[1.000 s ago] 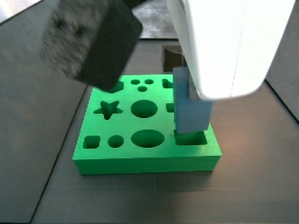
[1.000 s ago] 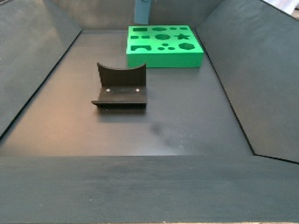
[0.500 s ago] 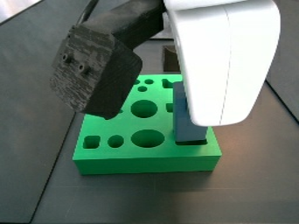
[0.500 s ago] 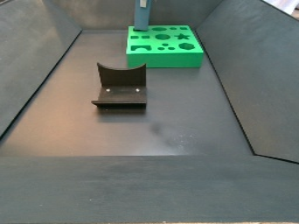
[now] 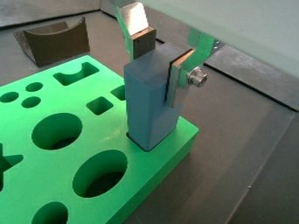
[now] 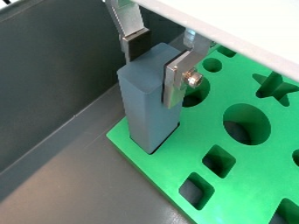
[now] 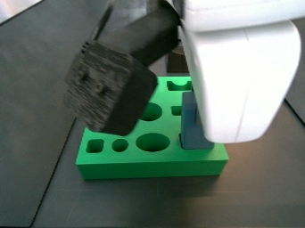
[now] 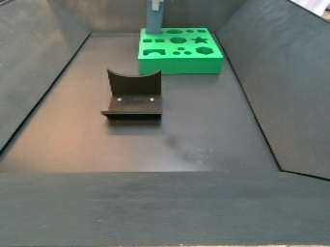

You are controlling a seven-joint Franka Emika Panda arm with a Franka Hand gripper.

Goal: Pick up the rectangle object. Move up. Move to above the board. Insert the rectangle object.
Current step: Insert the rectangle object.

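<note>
The rectangle object [image 5: 152, 105], a slim light-blue block, stands upright with its lower end in a hole at a corner of the green board [image 5: 114, 136]. Both wrist views show my gripper [image 5: 158, 68] shut on the block's upper part, one dark pad against each side. The same block [image 6: 146, 109], gripper [image 6: 156, 70] and board [image 6: 263, 175] show from the opposite side. In a side view the block [image 7: 191, 129] rises from the board [image 7: 149, 162] beneath the white hand [image 7: 238, 62]. Far off in a side view, the block [image 8: 154, 17] stands on the board [image 8: 194, 60].
The fixture [image 8: 133, 96], a dark bracket with a curved notch, stands on the grey floor in front of the board, also seen as the fixture [image 5: 52, 39]. Sloping grey walls [image 8: 52, 68] enclose the floor. A dark rough part [image 7: 119, 80] on the arm blocks much of a side view.
The block has sunk lower into the board's corner hole with the gripper. The white hand and the dark part on the arm have come down, hiding more of the board.
</note>
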